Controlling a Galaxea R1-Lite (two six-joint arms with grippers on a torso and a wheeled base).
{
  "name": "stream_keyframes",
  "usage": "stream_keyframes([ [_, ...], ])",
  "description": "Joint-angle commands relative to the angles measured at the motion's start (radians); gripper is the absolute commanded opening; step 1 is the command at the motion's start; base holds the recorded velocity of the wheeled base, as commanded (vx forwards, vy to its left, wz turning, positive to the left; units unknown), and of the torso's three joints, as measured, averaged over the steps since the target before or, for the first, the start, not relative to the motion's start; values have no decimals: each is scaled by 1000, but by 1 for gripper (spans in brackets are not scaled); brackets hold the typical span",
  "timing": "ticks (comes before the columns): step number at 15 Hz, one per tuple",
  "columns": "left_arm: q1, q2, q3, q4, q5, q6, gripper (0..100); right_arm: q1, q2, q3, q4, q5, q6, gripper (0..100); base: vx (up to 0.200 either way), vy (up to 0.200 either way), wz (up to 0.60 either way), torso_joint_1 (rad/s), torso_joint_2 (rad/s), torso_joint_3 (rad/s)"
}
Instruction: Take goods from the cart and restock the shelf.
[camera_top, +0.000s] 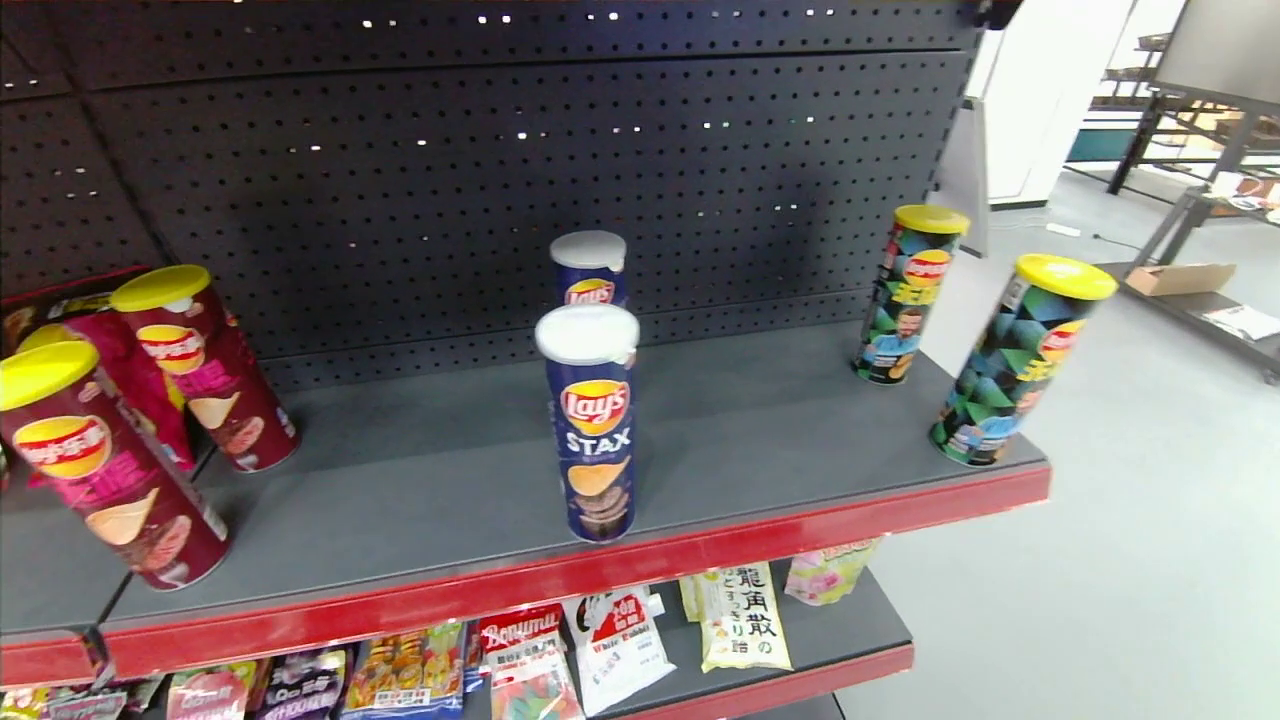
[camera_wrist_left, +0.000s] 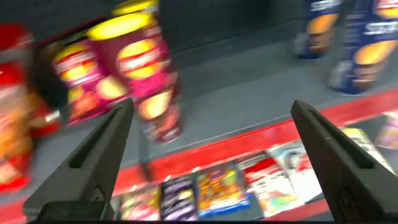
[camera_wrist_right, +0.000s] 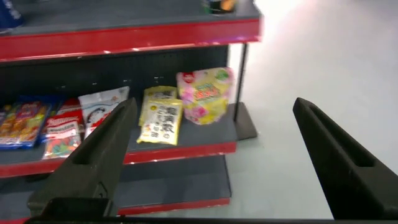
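The grey shelf with a red front edge carries chip cans. Two blue cans stand in the middle, one at the front and one behind it. Maroon cans with yellow lids stand at the left, and two patterned teal cans at the right end. My left gripper is open and holds nothing; it faces a maroon can from in front of the shelf edge. My right gripper is open too, lower down, facing the snack bags on the shelf below.
A black pegboard wall backs the shelf. Bare shelf surface lies between the can groups. The lower shelf holds a row of snack bags. Open grey floor stretches to the right, with metal racks farther back.
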Motion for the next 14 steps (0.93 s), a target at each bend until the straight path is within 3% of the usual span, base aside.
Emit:
stream_keyframes([
  [1,0,26,-5,0,-15,0,100,0,0,0,0,1,-2,100,0,0,600,12,12,7],
  [4,0,20,9,3,-35,-14,100,0,0,0,0,2,-2,100,0,0,600,1,1,-1],
  [7,-1,-2,57,3,-38,-37,100,0,0,0,0,1,6,100,0,0,0,0,0,0],
  [9,-1,-94,155,1,-63,-42,100,0,0,0,0,2,6,100,0,0,0,0,0,0],
  [11,0,-134,193,3,-54,-60,100,0,0,0,0,2,6,100,0,0,0,0,0,0],
  [12,19,-140,216,10,-23,-143,100,0,0,0,0,2,6,100,0,0,0,0,0,0],
  [13,19,-141,231,10,-9,-172,100,0,0,0,0,2,6,100,0,0,0,0,0,0],
  [14,8,-172,285,-5,-11,-181,100,0,0,0,0,2,6,100,0,0,0,0,0,0],
])
